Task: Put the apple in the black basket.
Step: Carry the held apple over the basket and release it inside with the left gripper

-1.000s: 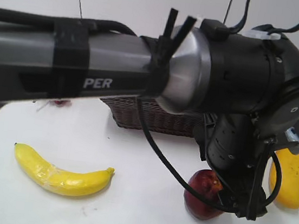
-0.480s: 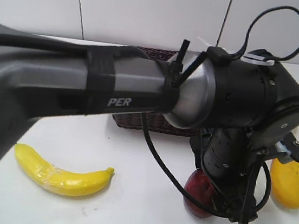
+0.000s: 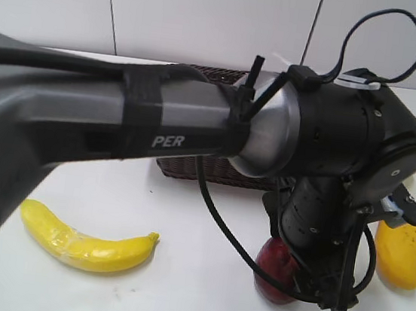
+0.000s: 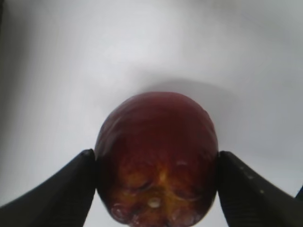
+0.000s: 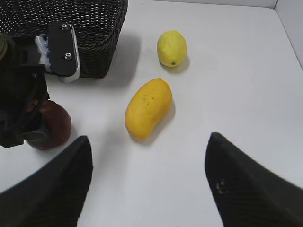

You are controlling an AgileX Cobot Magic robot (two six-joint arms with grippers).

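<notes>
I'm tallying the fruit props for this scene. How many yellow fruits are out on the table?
3: the banana lies front left, the mango right of the apple, and the lemon beside the black basket. The arm may hide others.

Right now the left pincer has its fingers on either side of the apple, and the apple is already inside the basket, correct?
Not inside. The left pincer does flank the apple, but the apple sits on the white table, outside the basket, as the right wrist view shows.
</notes>
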